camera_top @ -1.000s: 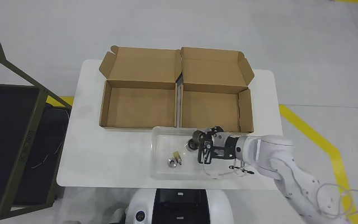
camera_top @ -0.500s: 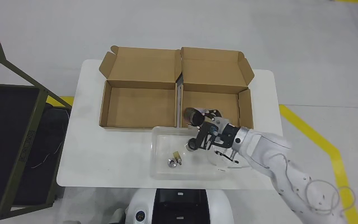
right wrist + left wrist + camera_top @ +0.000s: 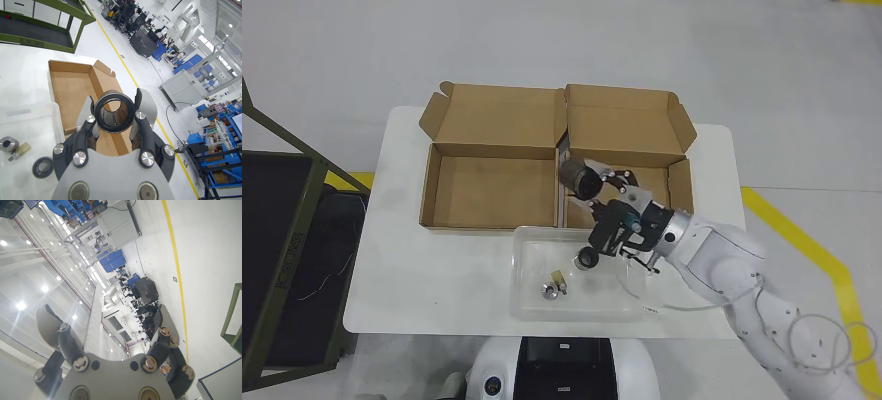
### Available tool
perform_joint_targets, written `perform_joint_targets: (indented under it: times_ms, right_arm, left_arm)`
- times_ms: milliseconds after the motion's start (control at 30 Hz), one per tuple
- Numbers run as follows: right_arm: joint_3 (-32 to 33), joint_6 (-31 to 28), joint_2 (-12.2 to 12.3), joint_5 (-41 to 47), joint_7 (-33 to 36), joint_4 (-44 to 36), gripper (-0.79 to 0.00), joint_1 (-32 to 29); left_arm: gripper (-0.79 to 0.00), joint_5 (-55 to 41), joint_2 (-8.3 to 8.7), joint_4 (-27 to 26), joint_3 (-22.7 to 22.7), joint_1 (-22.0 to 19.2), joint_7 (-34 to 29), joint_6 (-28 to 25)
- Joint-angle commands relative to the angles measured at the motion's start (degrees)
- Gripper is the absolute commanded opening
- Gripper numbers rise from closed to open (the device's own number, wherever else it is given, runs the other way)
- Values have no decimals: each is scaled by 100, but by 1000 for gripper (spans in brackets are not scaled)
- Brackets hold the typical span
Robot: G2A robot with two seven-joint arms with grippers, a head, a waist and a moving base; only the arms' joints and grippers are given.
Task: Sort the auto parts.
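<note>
The right gripper [image 3: 114, 106] is clamped on a dark sleeve [image 3: 115, 130]. Its fingers [image 3: 145, 102] press either side of the barrel, and the bore opens toward the wrist camera. Seen from the top, the sleeve hangs lifted over the seam where the left box [image 3: 492, 190] and right box [image 3: 632, 200] meet, nearer their back walls. Most of it is over the right box.

The boxes stand side by side with walls touching, lids folded back toward the far edge of the table [image 3: 407, 260]. A narrow white strip lies open to the left of the left box. To the right of the right box there is also a narrow strip. A green cart [image 3: 282, 260] stands off the table's left edge.

Both boxes show bare cardboard floors. Just in front of them sits a clear tray [image 3: 518, 270], its near rim close to the table's front edge. A black ring [image 3: 588, 260] lies in it toward the middle. Left of the ring, a steel plug [image 3: 548, 292] touches a cream piece [image 3: 558, 278].

The right arm comes in from the near right corner, its forearm crossing above the tray's right half and its wrist pointing left and away. The left gripper [image 3: 103, 315] is spread wide, holding nothing, and aimed off into the hall.
</note>
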Motion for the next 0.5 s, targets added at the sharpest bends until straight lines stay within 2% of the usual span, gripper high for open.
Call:
perform_joint_targets:
  times_ms: [0,467]
  right_arm:
    - [-2,-5,-12,-6,-32,-13,-785,17]
    - [98,-109,-62,198,-427,-78,-785,-57]
  left_arm:
    - [0,0,0,0,0,0,0,0]
    - [0,0,0,0,0,0,0,0]
